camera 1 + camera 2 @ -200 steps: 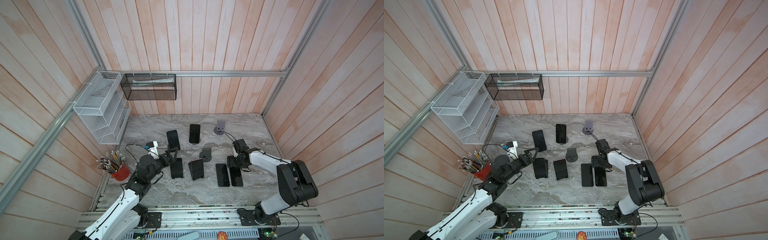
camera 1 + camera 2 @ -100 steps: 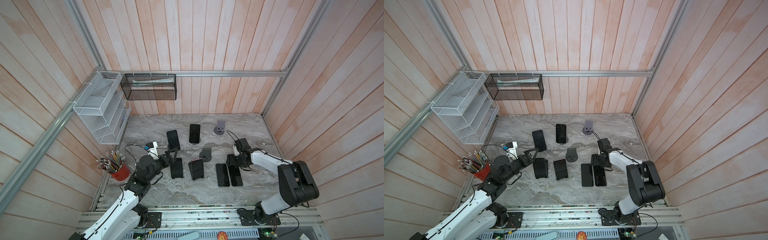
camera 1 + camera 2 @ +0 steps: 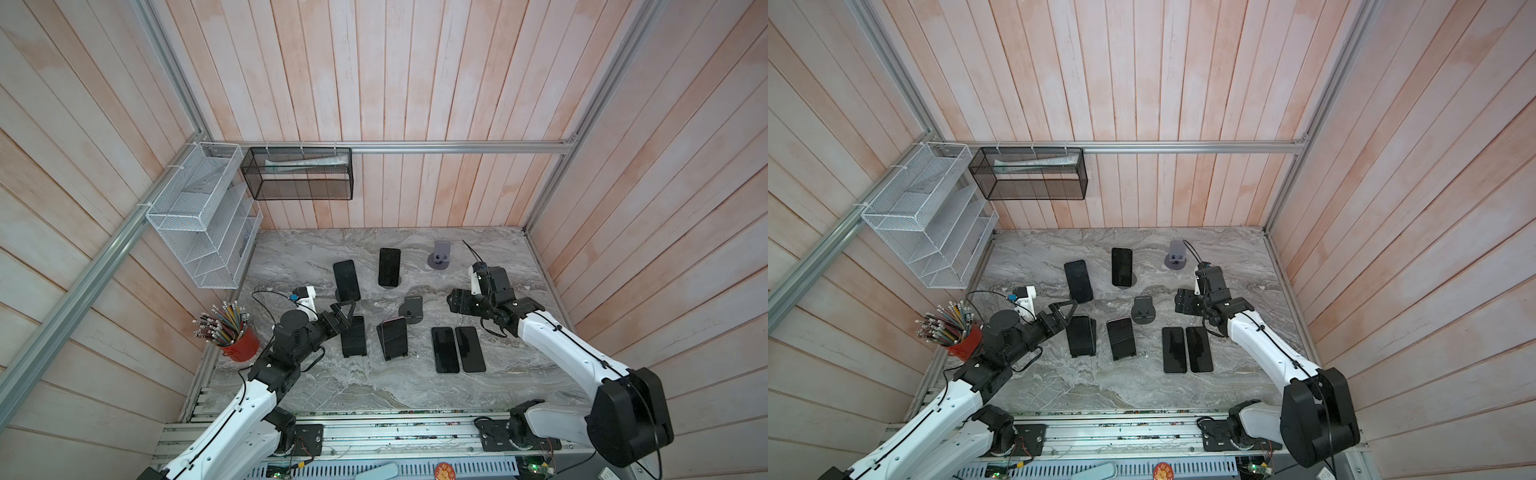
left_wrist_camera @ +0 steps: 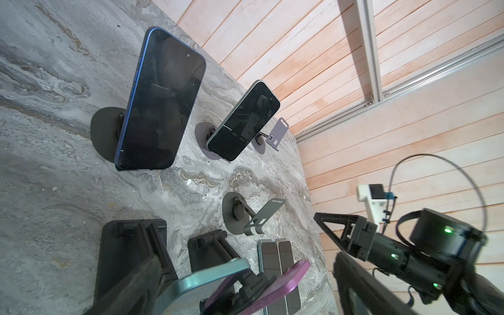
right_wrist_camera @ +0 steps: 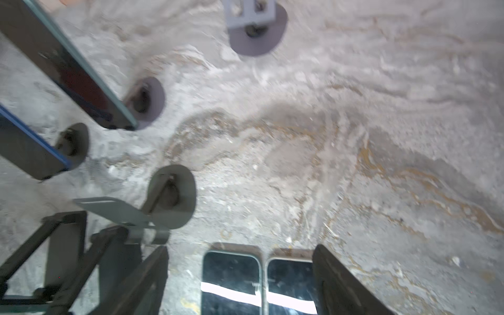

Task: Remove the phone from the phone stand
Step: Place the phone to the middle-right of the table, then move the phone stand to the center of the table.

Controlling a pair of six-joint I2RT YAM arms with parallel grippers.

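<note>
Landmark: empty dark grey round-base metal stand (image 3: 411, 309), mid-way across the grey marble-pattern tabletop (image 3: 332, 386); every place below is given from it.

Target (judged): teal-backed phone (image 3: 354, 336) propped on a black folding stand (image 4: 128, 245). It lies to the left of the grey stand and a little nearer the robot bases. A purple-backed phone (image 3: 394, 336) on a like stand sits between the two.

Long axis: runs from the robot side toward the back wall, and the phone leans on its stand. The free top edge is about level with the grey stand; the foot is further toward the robot bases.

Left gripper (image 3: 345, 311): fingers spread wide, holding nothing. It hovers just beside the teal phone's top edge; in the left wrist view that edge shows between the two fingers.

Right gripper (image 3: 455, 301): to the right of the grey stand, jaws apart and empty. It is above the tabletop, near two dark phones lying flat side by side (image 3: 446, 349), and well apart from the target.

Nearer arm: left, clearly.

Coming move (judged): the right gripper moves left to the grey stand, beside the purple phone, while the left gripper backs away from the teal phone.

Risk (judged): the purple phone stands near, so a wide finger could knock it.
</note>
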